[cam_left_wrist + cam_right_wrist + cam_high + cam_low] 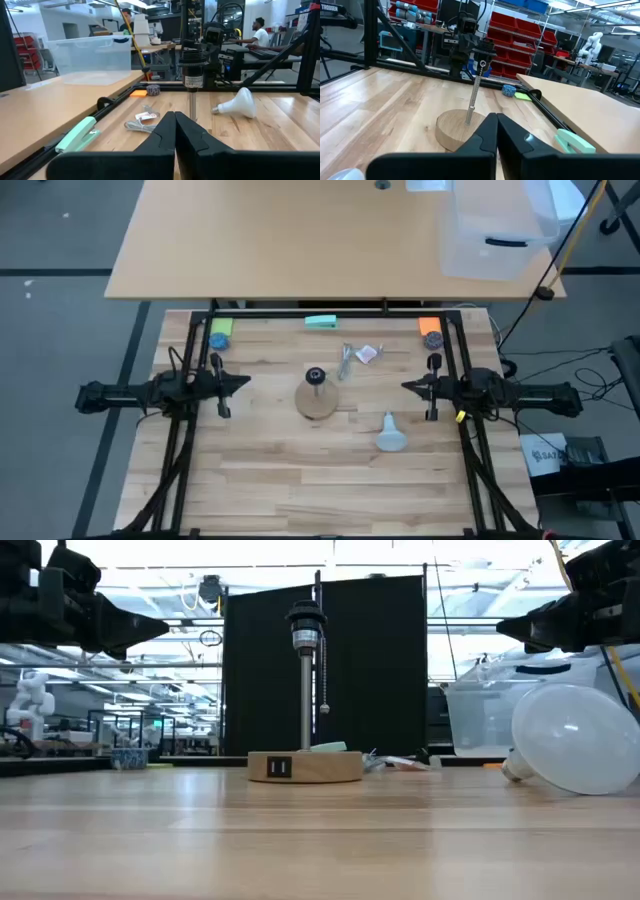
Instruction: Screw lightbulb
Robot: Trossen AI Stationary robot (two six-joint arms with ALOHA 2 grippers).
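**Bulb lying loose beside the lamp stand**

We see the wooden table [280,480] carrying the round wooden base [317,401] at its middle, a metal post rising from it to the black socket [306,625]. Our left gripper [243,383] hangs well to the base's left, fingers pressed together and holding nothing. Our right gripper [407,387] hangs well to the base's right, likewise pressed together and empty. The lightbulb [390,436] lies on its side near the base, on the right gripper's side, untouched.
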